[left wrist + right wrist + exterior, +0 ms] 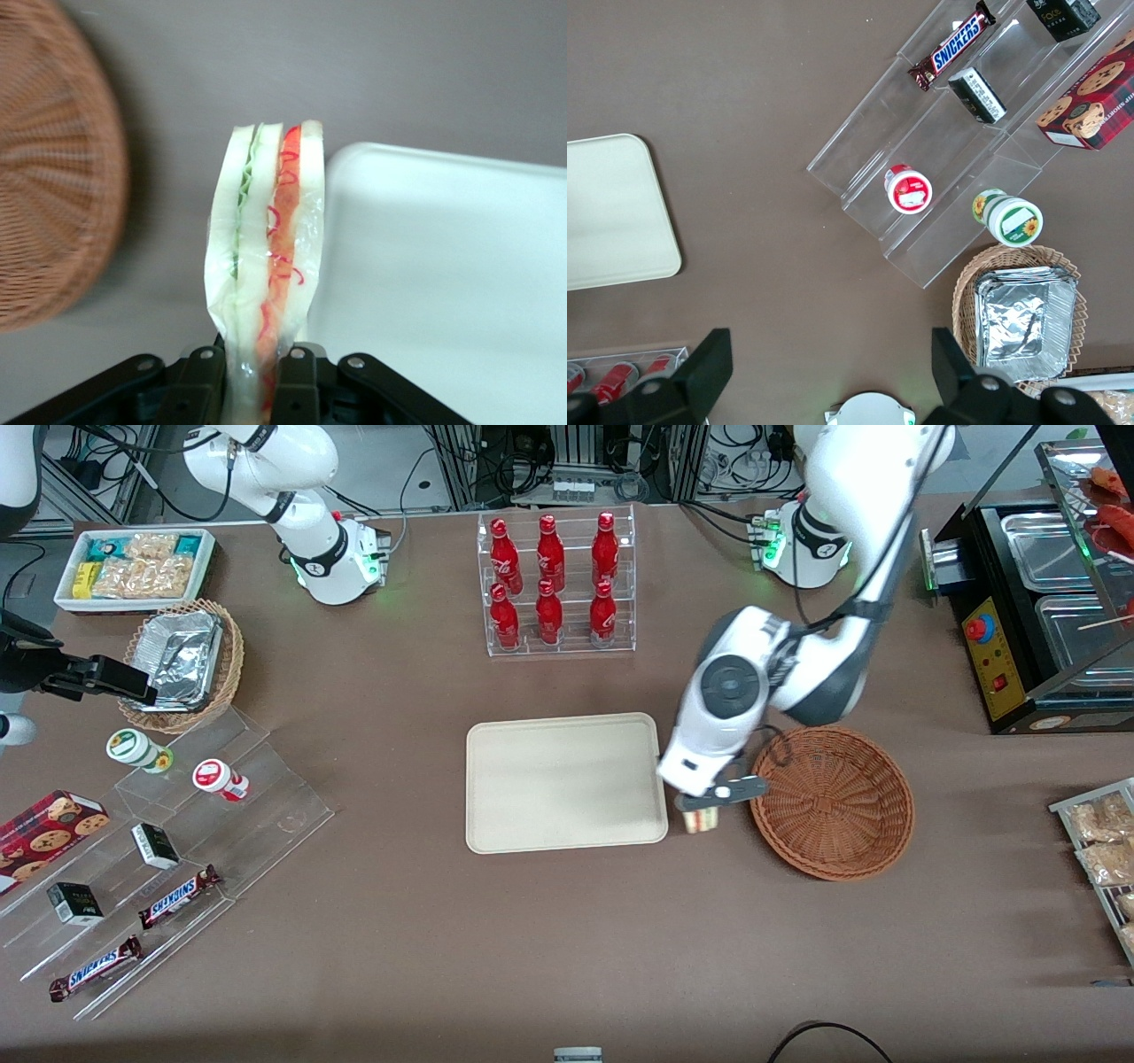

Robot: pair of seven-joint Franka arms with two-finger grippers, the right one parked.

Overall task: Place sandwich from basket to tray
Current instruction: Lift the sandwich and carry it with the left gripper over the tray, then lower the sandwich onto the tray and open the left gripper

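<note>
Between basket (833, 802) and tray (565, 782), tool (709, 804) pinching sandwich (266, 257)

A robotics lab dressed up as a snack shop. Two white Franka arm bases (341, 558) are bolted to a brown desk (567, 939), with cables and aluminium framing at 12 o'clock. Shop stock surrounds them: a clear rack of red cola bottles (555, 584), stepped acrylic shelves (190, 841) with Snickers bars (177, 896), a cookie box (49, 828), and a hot-food warmer (1036, 615) at 2 o'clock.
</note>
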